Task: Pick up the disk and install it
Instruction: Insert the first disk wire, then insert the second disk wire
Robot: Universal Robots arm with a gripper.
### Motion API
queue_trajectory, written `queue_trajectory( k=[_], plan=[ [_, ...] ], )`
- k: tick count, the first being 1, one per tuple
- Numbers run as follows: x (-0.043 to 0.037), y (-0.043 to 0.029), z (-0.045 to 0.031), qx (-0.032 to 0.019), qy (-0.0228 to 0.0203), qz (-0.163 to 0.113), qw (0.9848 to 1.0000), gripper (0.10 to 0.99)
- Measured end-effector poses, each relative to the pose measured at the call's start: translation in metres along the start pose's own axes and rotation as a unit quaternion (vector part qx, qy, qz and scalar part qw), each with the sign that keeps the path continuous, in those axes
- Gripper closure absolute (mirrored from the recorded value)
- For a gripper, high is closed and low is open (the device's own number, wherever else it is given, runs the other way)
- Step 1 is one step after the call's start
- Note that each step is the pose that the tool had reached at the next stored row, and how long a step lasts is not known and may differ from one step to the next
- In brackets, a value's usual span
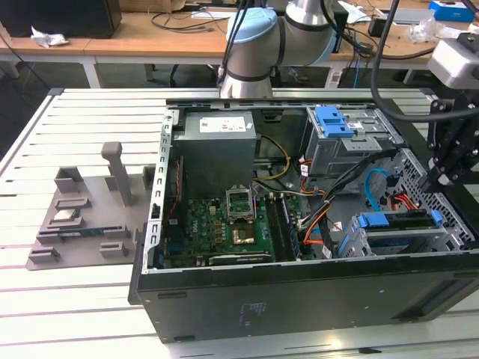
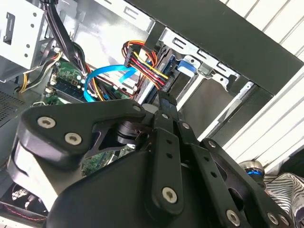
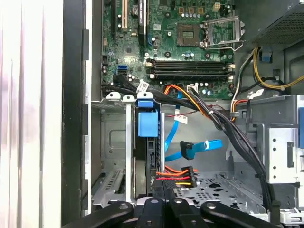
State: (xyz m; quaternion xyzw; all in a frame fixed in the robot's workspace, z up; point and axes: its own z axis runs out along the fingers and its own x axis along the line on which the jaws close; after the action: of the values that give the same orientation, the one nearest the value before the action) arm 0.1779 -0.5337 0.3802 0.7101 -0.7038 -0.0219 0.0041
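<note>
Disk (image 3: 146, 156) sits upright in its cage (image 3: 114, 142); gripper (image 3: 162, 187), at six o'clock, looks closed but clear of its rear edge.

A black case (image 1: 299, 299) is set on a white slatted table (image 1: 90, 299). A green motherboard (image 1: 224, 224) with black memory slots (image 3: 190, 69) is seen inside. The disk (image 3: 145, 156) is edged in blue. A light blue flat cable (image 3: 199, 148) and a red, orange, yellow and black wire bundle (image 3: 178, 175) are shown. The end effector (image 3: 161, 209) is black. A grey tray (image 1: 82, 224) is seen beside the case.
</note>
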Motion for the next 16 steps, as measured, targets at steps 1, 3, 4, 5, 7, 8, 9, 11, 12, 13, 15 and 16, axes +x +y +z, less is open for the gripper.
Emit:
queue_trajectory(
  k=[1,3,4,5,7,8,9,11,12,13,15,16],
  plan=[
    [0.0,0.0,0.0,0.0,0.0,0.0,1.0,0.98],
    [0.0,0.0,0.0,0.0,0.0,0.0,1.0,0.98],
    [0.0,0.0,-0.0001,0.0,0.0,0.0,1.0,0.98],
    [0.0,0.0,-0.0001,0.0,0.0,0.0,1.0,0.98],
    [0.0,0.0,-0.0001,0.0,0.0,0.0,1.0,0.98],
    [0.0,0.0,-0.0001,0.0,0.0,0.0,1.0,0.98],
    [0.0,0.0,-0.0001,0.0,0.0,0.0,1.0,0.98],
    [0.0,0.0,-0.0001,0.0,0.0,0.0,1.0,0.98],
    [0.0,0.0,-0.0001,0.0,0.0,0.0,1.0,0.914],
    [0.0,0.0,-0.0001,0.0,0.0,0.0,1.0,0.851],
    [0.0,0.0,-0.0001,0.0,0.0,0.0,1.0,0.784],
    [-0.0002,0.0,-0.0001,0.0,0.0,0.0,1.0,0.784]
  ],
)
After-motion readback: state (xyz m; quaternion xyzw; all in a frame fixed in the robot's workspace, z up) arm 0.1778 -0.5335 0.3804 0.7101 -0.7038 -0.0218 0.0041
